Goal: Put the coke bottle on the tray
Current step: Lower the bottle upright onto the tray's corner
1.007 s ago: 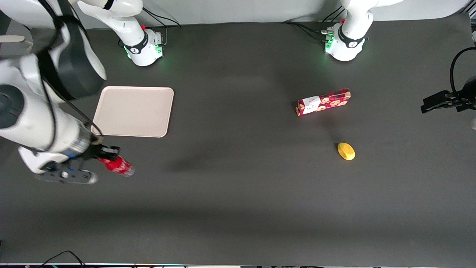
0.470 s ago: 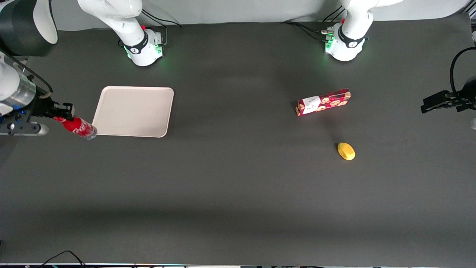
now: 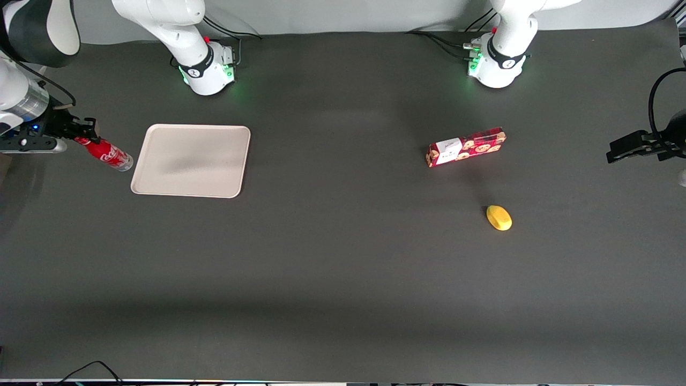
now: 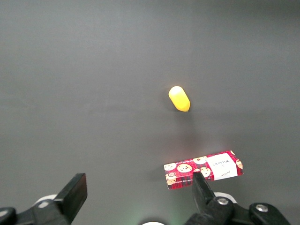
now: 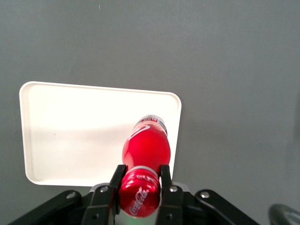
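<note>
The gripper [image 3: 86, 132] is closed on the cap of the bottle [image 3: 107, 155], holding it in the air beside the tray [image 3: 191, 161], at the working arm's end. The tray edge is near the bottle's base; the tray surface is bare.

The tool [image 3: 86, 134] grips the coke bottle [image 3: 107, 155] aloft beside the tray [image 3: 191, 161].

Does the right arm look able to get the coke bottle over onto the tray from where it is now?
Probably yes. The gripper holds the coke bottle by its neck, raised beside the tray, whose surface is bare, and nothing stands between them.
</note>
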